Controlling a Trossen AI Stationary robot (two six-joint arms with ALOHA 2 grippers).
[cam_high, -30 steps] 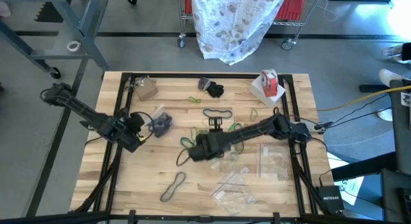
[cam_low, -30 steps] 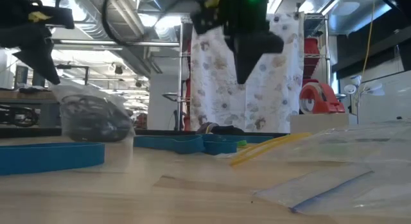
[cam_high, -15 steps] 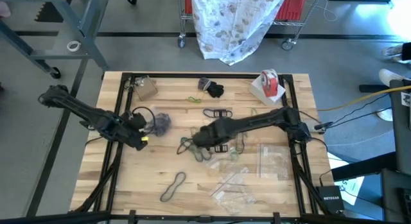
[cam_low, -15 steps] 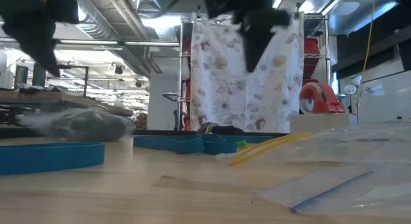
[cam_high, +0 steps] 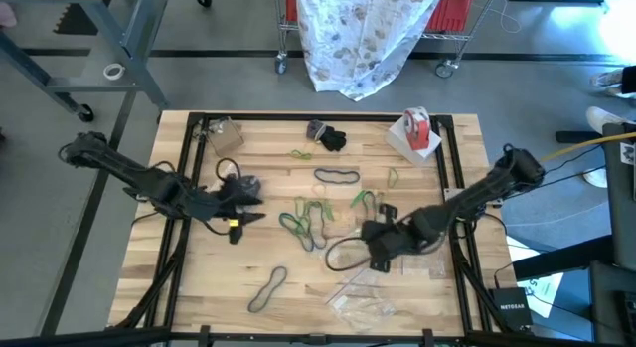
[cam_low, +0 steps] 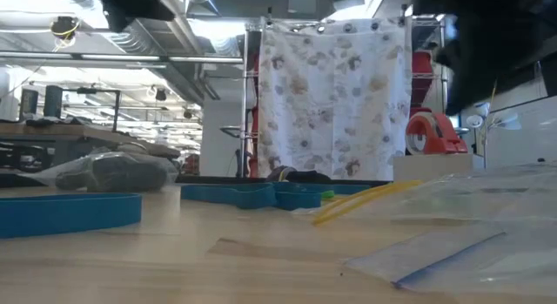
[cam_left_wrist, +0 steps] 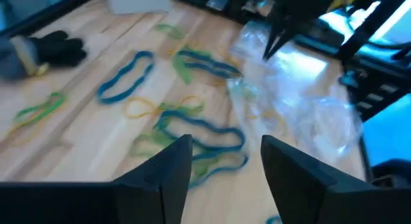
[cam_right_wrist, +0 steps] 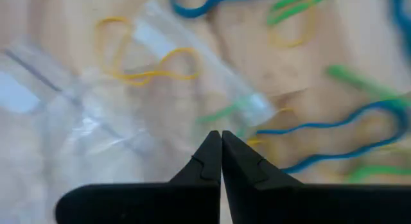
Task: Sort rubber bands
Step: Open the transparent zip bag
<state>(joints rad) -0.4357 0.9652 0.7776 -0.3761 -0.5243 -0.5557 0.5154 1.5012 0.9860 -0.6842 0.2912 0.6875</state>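
Sorting barely started: rubber bands lie scattered mid-tabletop, left tool wide and empty, right tool pinched closed, empty.

I find the rubber bands scattered about the table's middle. The left gripper hangs toward the left edge, the right gripper toward the near right, over clear bags. A tape roll sits at the far right corner.
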